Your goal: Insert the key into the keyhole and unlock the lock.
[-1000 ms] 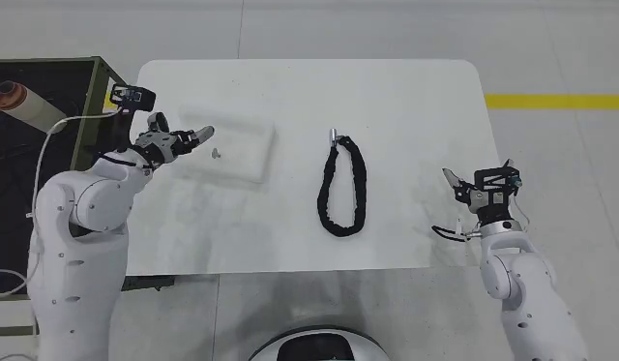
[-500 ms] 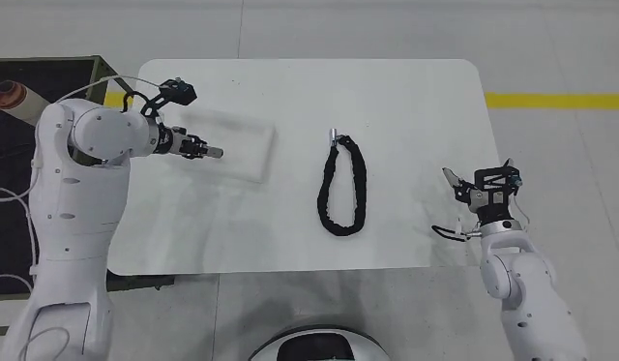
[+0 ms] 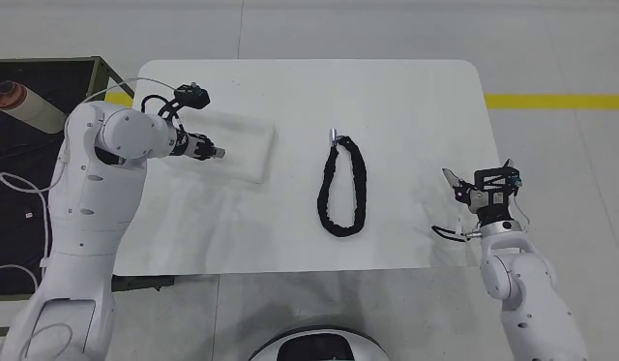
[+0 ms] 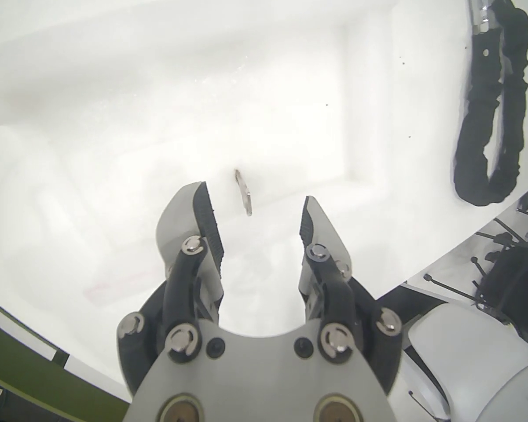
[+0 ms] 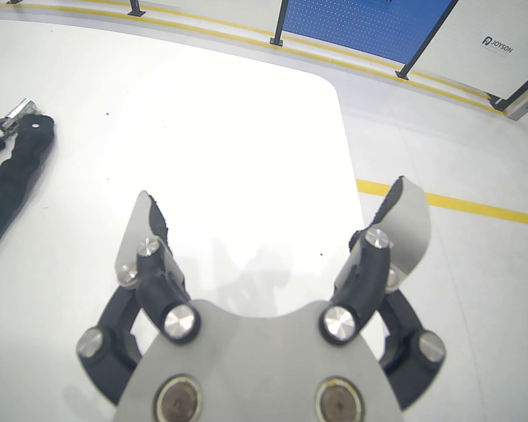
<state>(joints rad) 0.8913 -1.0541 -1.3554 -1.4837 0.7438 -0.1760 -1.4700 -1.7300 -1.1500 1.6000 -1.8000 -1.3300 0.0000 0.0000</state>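
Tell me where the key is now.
The key sits on the white foam pad on the table's left side, just ahead of the open left gripper in the left wrist view.

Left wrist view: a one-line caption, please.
Open left gripper facing the key on a white foam block; black chain lock lies beyond.

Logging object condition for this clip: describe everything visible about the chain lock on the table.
The chain lock looks like a chain in a wrinkled black fabric sleeve, folded into a narrow closed loop. A short silver metal cylinder joins the sleeve ends at its far end. It lies flat near the middle of the white table, beside the white foam block. Nothing touches it; the left hand and right hand are both apart from it.
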